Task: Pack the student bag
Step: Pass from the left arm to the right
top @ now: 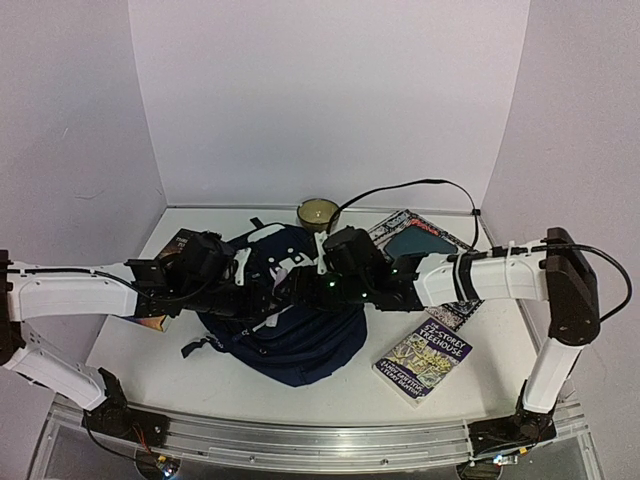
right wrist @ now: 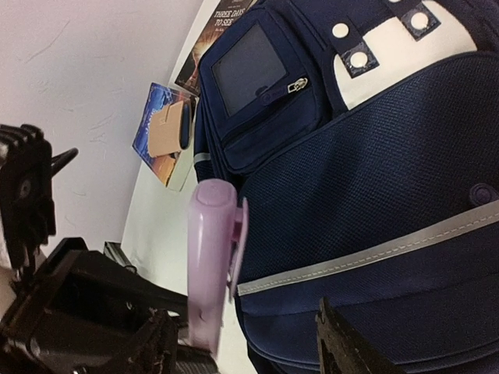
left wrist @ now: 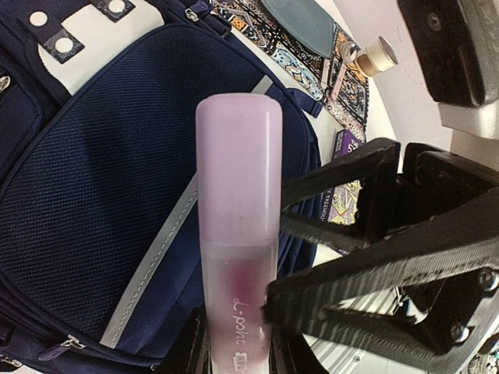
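Observation:
The student bag (top: 290, 345), navy with a grey-white stripe, lies flat in the middle of the table, and it fills the left wrist view (left wrist: 93, 195) and the right wrist view (right wrist: 374, 171). My left gripper (left wrist: 238, 351) is shut on the lower end of a lilac highlighter pen (left wrist: 238, 179), holding it over the bag. My right gripper (right wrist: 245, 347) is open, and the pen's capped end (right wrist: 210, 257) stands between its jaws, close to the left one. In the left wrist view one of the right fingers (left wrist: 351, 288) sits against the pen's side. In the top view both grippers meet above the bag (top: 285, 285).
A purple "Treehouse" book (top: 425, 360) lies to the right of the bag. A patterned book with a dark teal pad (top: 415, 240) is behind the right arm. A bowl sits at the back. More books (top: 170, 245) lie under the left arm.

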You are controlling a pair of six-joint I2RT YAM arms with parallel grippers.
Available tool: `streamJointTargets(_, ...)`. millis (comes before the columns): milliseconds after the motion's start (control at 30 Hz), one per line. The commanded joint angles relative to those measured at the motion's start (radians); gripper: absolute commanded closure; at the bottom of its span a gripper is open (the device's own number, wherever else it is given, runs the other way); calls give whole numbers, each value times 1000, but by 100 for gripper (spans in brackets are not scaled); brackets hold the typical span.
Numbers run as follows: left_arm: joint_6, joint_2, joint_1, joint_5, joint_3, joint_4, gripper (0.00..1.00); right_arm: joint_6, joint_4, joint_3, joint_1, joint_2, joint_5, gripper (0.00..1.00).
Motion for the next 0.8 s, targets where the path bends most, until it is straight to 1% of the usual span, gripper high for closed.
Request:
streamJointTargets(0, 29, 27, -22, -21, 73, 80, 100, 45, 50, 46, -2, 26, -50, 44)
streamJointTargets(100, 37, 45, -37, -22, 82, 93, 100, 60, 73, 39, -1, 35, -67, 50)
streamJointTargets(267, 43, 58, -55, -37, 80, 107, 100, 71, 90, 22, -7, 33, -86, 73)
streamJointTargets(367, 53, 54, -57, -56, 72, 106, 100, 75, 96, 2, -20, 16, -99, 91)
streamJointTargets(400, 59, 53, -57, -62, 70, 106, 98, 75, 99, -7, -27, 9, -107, 96)
streamJointTargets(433, 67, 53, -57, -66, 70, 106, 95, 75, 100, -14, -35, 2, -115, 99)
streamJointTargets(467, 76, 53, -57, -70, 70, 106, 90, 76, 101, -24, -43, -5, -118, 100)
streamJointTargets(567, 111, 55, -56, -87, 70, 103, 76, 75, 102, -58, -67, -39, -117, 100)
streamJointTargets(667, 152, 58, -57, -123, 69, 88, 57, 70, 102, -98, -94, -85, -108, 100)
streamJointTargets(733, 185, 68, -57, -159, 76, 69, 48, 68, 102, -138, -121, -122, -101, 100)
streamJointTargets(767, 206, 77, -57, -170, 84, 56, 44, 68, 102, -156, -131, -144, -95, 100)
